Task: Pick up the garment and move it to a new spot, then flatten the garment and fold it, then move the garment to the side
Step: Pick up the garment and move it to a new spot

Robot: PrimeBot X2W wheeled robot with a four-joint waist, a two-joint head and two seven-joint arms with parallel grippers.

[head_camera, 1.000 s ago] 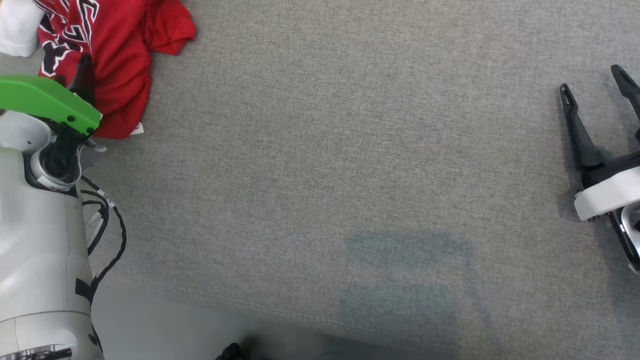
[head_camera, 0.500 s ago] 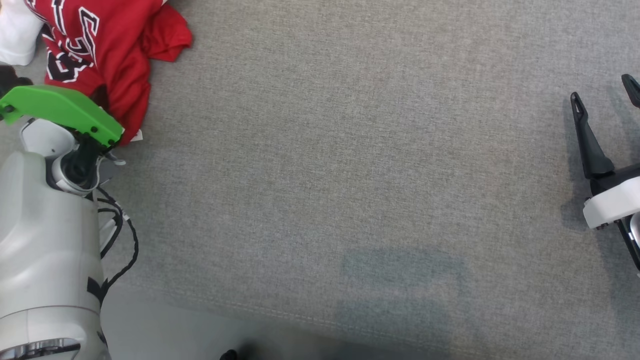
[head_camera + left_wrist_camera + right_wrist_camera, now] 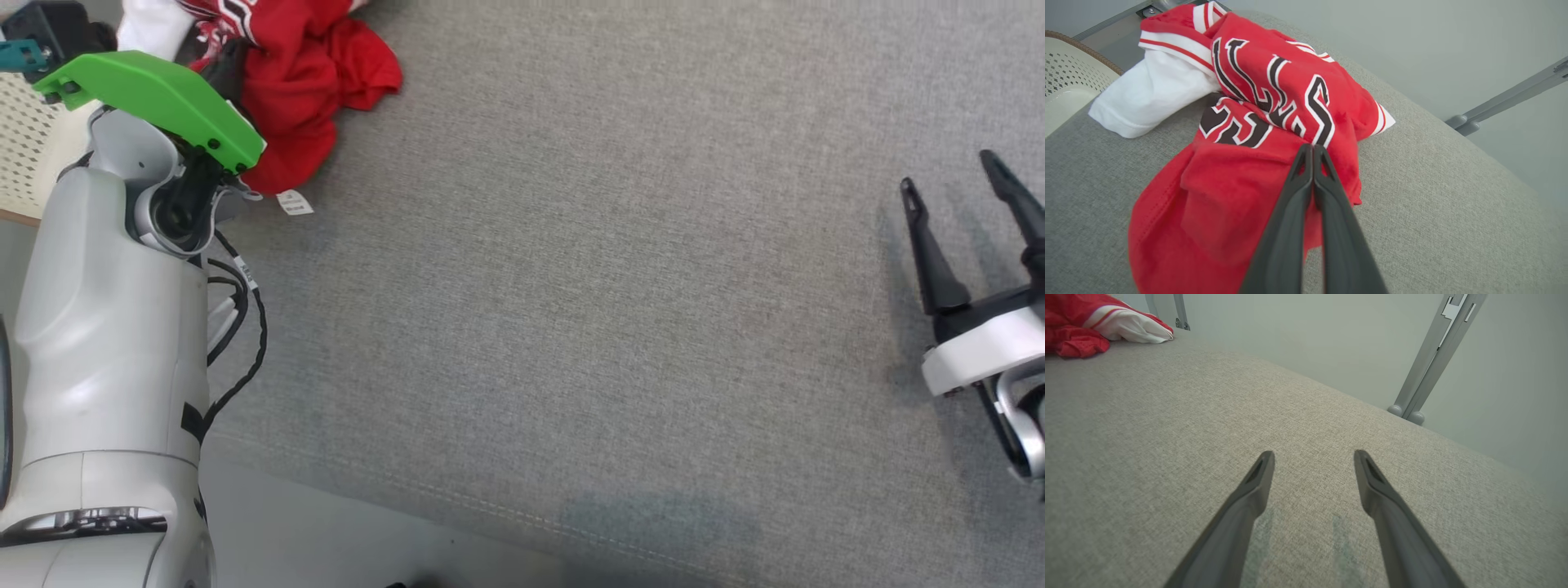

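One garment [image 3: 326, 73] on show, a red jersey with white sleeves and black-and-white lettering, bunched in a heap at the far left of the grey padded surface [image 3: 612, 286], just beside one cream perforated basket [image 3: 24, 155]. Two grippers in play. The left gripper [image 3: 1313, 148] has its two dark fingers pressed together, and the tips pinch a fold of the red cloth right under the lettering. The right gripper [image 3: 947, 171] hangs well apart from the jersey at the far right, fingers spread wide over bare grey fabric, holding nothing. One small white tag [image 3: 294, 202] lies on the surface at the jersey's near edge. One green cover [image 3: 155, 98] sits on the left arm, with black cables [image 3: 245, 327] looping below it.

From the head, that green cover hides most of the left fingers and part of the jersey, and the frame's top cuts the garment off. The lettering is too crumpled to read. The right gripper's body runs off the right edge.
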